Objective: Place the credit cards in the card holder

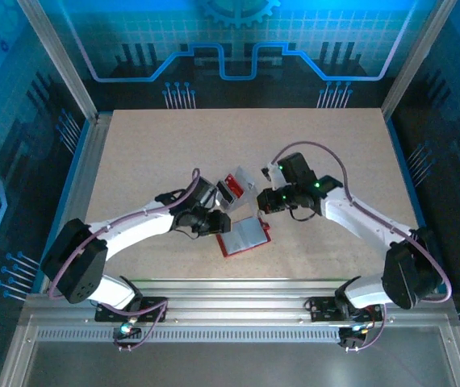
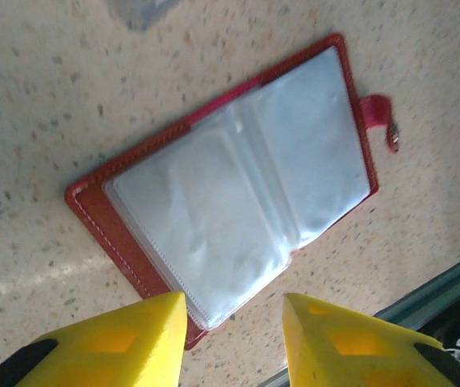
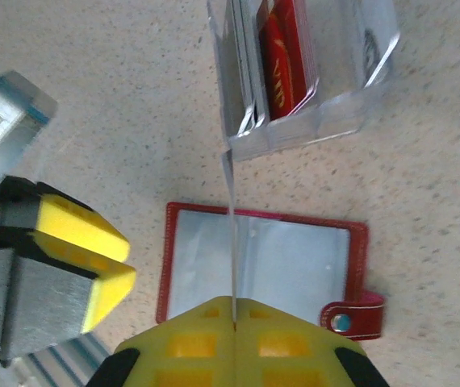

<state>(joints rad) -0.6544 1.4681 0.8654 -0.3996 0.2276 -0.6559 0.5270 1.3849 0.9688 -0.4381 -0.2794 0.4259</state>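
The left end effector (image 2: 234, 343) stands spread, its two yellow fingers (image 2: 133, 339) apart with nothing between them. Just ahead of the fingertips the card holder (image 2: 238, 185) lies opened flat on the speckled desk (image 2: 69, 97), red cover down and grey-clear plastic sleeves facing up. Its near corner sits in line with the gap between the fingers, close below them; whether they touch it I cannot tell. The small red closing tab (image 2: 379, 113) sticks out from the edge of the holder that lies farthest ahead and to the right of this end effector.

In the top view the holder lies between the two end effectors, a little nearer the arm bases than either.

The right end effector (image 3: 234, 314) has its yellow fingers pressed together, pinching a thin pale credit card (image 3: 232, 226) that is seen edge-on as a fine line running straight ahead from the fingertips. The card hangs over the open holder, roughly above the fold between its sleeves. Whether its far edge touches anything I cannot tell. Beyond the card's far end stands a clear box (image 3: 343, 105), and in it more credit cards (image 3: 285, 56) stand on edge, red ones beside pale ones. To the left of these fingers, the left end effector's yellow pads show close by the holder's left edge.
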